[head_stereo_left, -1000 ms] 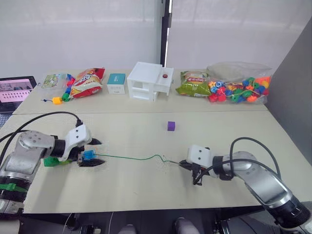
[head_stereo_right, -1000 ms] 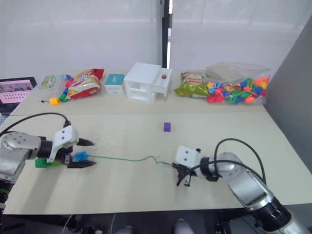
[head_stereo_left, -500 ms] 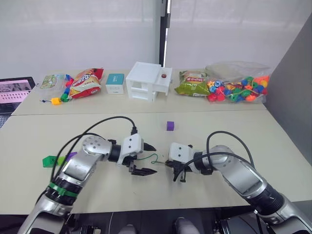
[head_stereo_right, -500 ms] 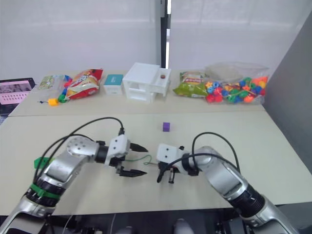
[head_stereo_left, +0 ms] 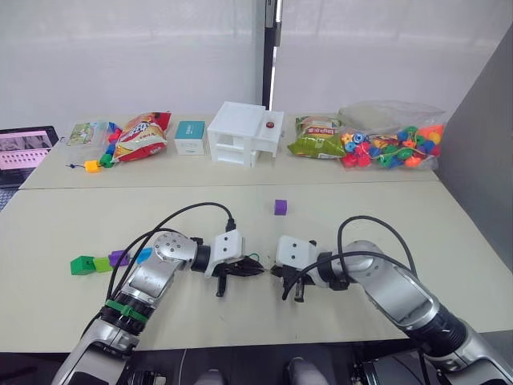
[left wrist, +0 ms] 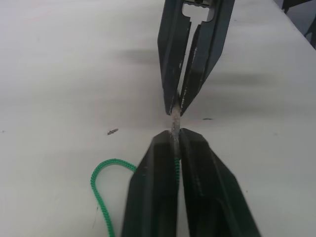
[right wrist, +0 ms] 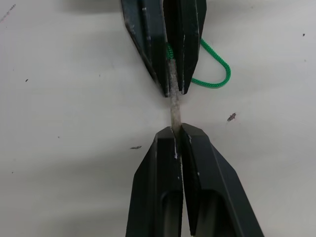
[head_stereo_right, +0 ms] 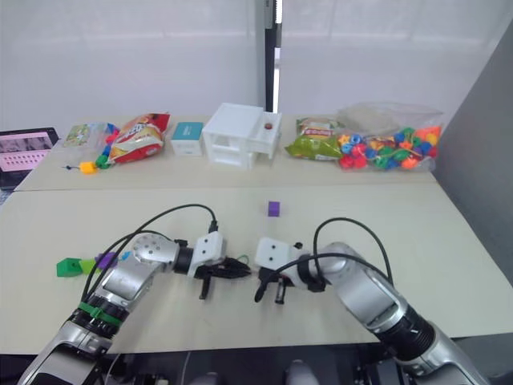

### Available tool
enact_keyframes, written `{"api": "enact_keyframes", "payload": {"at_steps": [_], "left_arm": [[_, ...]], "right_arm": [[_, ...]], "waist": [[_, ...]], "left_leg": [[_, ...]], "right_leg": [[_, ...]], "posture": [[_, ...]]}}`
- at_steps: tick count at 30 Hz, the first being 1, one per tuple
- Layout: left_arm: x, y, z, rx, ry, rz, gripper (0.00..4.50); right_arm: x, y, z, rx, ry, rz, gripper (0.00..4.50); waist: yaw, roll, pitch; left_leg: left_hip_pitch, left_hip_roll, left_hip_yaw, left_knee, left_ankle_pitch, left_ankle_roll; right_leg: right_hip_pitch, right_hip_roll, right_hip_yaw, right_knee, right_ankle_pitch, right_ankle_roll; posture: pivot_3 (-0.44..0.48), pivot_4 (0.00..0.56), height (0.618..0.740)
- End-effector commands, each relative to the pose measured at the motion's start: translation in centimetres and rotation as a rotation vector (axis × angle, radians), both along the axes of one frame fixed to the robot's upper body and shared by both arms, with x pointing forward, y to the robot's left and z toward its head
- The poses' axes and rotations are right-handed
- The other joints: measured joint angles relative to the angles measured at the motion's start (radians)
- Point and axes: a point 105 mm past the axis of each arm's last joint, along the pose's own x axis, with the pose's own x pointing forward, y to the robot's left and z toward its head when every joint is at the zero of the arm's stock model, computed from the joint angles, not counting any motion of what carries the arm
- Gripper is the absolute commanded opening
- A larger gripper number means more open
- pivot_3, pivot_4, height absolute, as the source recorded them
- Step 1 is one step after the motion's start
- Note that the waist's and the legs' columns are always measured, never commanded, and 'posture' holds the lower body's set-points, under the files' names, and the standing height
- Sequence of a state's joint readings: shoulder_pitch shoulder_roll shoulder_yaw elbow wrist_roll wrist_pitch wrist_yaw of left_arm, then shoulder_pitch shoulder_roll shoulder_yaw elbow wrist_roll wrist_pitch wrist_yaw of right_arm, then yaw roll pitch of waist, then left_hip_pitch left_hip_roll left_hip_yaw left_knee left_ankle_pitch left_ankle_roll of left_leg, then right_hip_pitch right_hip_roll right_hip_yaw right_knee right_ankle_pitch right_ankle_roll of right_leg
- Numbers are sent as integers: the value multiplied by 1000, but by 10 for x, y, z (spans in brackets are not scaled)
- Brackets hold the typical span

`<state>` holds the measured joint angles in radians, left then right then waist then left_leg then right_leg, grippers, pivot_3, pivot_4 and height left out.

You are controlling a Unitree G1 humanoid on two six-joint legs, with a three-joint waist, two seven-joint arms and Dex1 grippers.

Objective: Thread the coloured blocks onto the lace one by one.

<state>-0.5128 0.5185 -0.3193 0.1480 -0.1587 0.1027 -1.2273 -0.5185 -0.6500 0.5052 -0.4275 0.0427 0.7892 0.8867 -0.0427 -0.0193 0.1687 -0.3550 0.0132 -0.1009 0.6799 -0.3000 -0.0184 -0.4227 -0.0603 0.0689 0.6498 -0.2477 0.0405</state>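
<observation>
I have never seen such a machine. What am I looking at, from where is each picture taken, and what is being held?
This is a humanoid robot with two arms. Two pictures come from cameras in its head, looking down over a table. The other two come from cameras on its wrists, looking along the black fingers.

The left hand and the right hand meet at the middle of the table. Both are shut on the stiff pale tip of the lace, a thin green cord.

To the robot's left lie small coloured blocks; one purple block lies apart. At the back are snack bags, a white box and a bag of beads.
</observation>
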Motion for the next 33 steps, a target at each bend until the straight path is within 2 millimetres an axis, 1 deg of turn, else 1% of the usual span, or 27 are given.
{"api": "enact_keyframes", "payload": {"at_steps": [1,5,7,9,11,12,14,17,19,20,21,23,25,27,29,31,33], "left_arm": [[5,-1,15,-35,-46,9,46],[4,0,17,-44,-37,14,46],[3,2,18,-49,-28,21,46],[3,8,17,-43,-19,44,0],[3,18,17,-38,-4,81,0],[2,22,17,-37,4,97,0],[1,31,17,-29,14,127,0],[0,42,19,-33,25,187,0],[-1,47,20,-34,32,218,0],[-1,51,21,-33,36,236,0],[-2,53,22,-33,39,251,0],[-3,58,23,-35,44,278,0],[-4,63,24,-31,46,299,0],[-6,68,23,-20,43,318,0],[-8,70,23,-16,41,330,0],[-10,74,24,-18,41,350,0],[-13,79,25,-18,39,372,0]], "right_arm": [[-3,2,5,6,-25,16,0],[-4,1,2,-6,-17,25,0],[-2,0,2,3,-23,2,0],[-1,-5,3,48,-4,-60,692],[-1,-11,12,149,10,-151,1264],[-3,-14,17,199,20,-190,1697],[-1,-21,29,310,20,-284,2323],[19,-40,46,469,-54,-511,3399],[33,-46,47,523,-95,-629,4120],[41,-46,46,561,-110,-691,4394],[47,-44,45,583,-122,-733,4480],[60,-38,37,588,-159,-819,4480],[73,-28,35,647,-188,-890,4480],[84,-16,35,689,-221,-915,4480],[92,-13,36,721,-258,-959,4480],[102,-5,34,738,-274,-973,4480],[112,8,33,753,-279,-969,4480]], "waist": [[0,0,0],[0,0,0],[0,0,0],[0,0,0],[0,0,0],[0,0,0],[-2,0,0],[0,0,0],[0,0,0],[0,0,0],[-2,0,0],[-4,0,0],[-7,0,0],[-12,1,0],[-17,1,0],[-18,1,0],[-20,1,0]], "left_leg": [[0,0,0,0,0,0],[0,0,0,0,0,0],[0,0,0,0,0,0],[0,0,0,0,0,0],[0,0,0,0,0,0],[0,0,0,0,0,0],[0,0,0,-1,0,0],[0,0,-1,0,0,0],[1,0,-1,0,0,-1],[1,0,0,0,0,-1],[1,0,0,-1,0,-1],[1,0,0,-1,0,-1],[1,0,0,-1,1,-1],[1,0,0,-2,1,-1],[1,0,0,-2,1,-2],[1,0,0,-3,1,-2],[1,0,0,-3,1,-3]], "right_leg": [[0,0,0,0,0,0],[0,0,0,0,0,0],[0,0,0,0,0,0],[0,0,0,0,0,0],[0,0,0,0,0,0],[0,0,0,0,0,0],[-1,0,0,0,0,0],[0,0,0,1,0,0],[0,0,0,1,0,0],[0,0,0,1,0,0],[0,0,0,2,0,0],[-2,0,1,5,0,0],[-3,0,1,6,0,0],[-4,0,1,6,0,0],[-4,0,1,7,0,0],[-4,0,1,7,0,0],[-4,-1,1,6,0,0]], "posture": [[0,150,740],[0,150,740],[0,150,740],[0,150,740],[0,150,740],[0,150,740],[0,150,740],[0,150,740],[0,150,740],[0,150,740],[0,150,740],[0,150,740],[0,150,740],[0,150,740],[0,150,740],[0,150,740],[0,150,740]]}}
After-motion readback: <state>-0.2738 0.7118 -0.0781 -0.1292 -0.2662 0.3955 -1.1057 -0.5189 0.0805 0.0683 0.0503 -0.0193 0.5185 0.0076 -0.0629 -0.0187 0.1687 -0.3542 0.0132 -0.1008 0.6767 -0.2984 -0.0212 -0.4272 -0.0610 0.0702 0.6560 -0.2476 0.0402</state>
